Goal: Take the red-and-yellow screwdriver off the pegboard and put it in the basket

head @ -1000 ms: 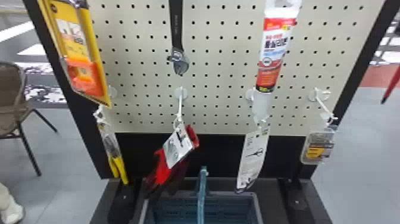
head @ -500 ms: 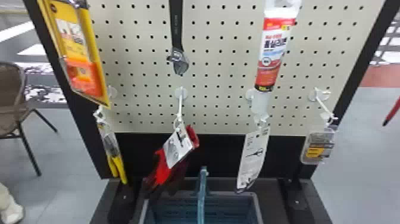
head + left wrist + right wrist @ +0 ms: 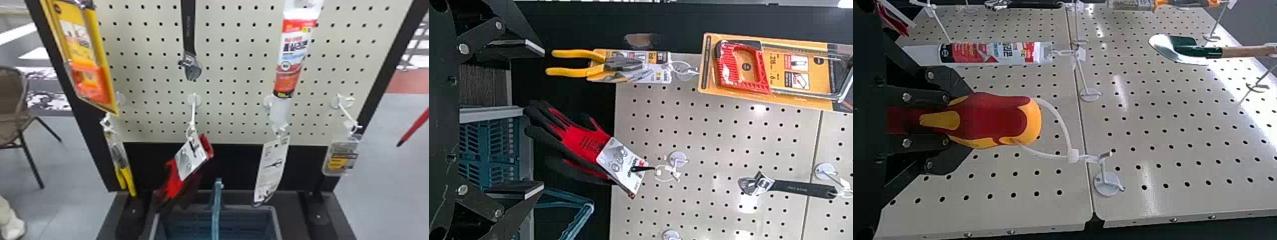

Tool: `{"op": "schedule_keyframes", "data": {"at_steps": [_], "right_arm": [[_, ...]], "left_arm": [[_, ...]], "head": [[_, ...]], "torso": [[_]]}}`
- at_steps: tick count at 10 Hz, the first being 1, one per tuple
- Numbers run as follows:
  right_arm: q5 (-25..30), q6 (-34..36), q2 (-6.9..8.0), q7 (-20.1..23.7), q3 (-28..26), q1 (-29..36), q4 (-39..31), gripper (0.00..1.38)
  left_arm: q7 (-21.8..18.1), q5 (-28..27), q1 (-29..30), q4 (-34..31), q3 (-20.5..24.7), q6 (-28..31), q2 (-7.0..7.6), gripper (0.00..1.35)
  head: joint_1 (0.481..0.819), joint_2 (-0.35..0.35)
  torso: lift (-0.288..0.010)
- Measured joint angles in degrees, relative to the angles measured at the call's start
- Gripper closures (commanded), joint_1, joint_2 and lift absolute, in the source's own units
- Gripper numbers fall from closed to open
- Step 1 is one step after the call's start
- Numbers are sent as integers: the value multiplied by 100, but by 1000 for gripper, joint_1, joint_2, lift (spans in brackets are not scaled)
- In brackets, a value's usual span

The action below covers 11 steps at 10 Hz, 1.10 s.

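From the left in the head view, see a packaged hacksaw (image 3: 86, 63), yellow-handled pliers (image 3: 126, 178), then red-and-black gloves (image 3: 174, 183) below a wrench (image 3: 189, 38). Meet in the left wrist view the left gripper (image 3: 543, 118) with its jaws spread. Back in the head view, find the basket (image 3: 245, 221) low at the middle, then a sealant tube (image 3: 292, 57). Find in the right wrist view the right gripper (image 3: 960, 120), pinching the red-and-yellow screwdriver (image 3: 998, 117) by its handle between its jaws, with a white loop (image 3: 1058, 125) from it to a pegboard hook (image 3: 1107, 182), and well apart, a trowel (image 3: 1198, 50).

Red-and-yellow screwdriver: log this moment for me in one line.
right gripper: closed on screwdriver | strap: on hook | left gripper: open | basket: screwdriver not yet in it
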Motion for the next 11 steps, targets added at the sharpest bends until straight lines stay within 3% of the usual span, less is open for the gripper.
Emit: {"op": "schedule_keyframes", "data": {"at_steps": [6,11], "right_arm": [[266,-105,1016,0,30,789,-321,1046],[528,-559,1644,0,509,981,217,1046]], "left_arm": [[0,-13,-24,16,-11,54,27,337],[-2,-29,-96,81,-34,78,27,337]], "head": [[549,0],[549,0]], "torso": [[-100],[-100]]}}
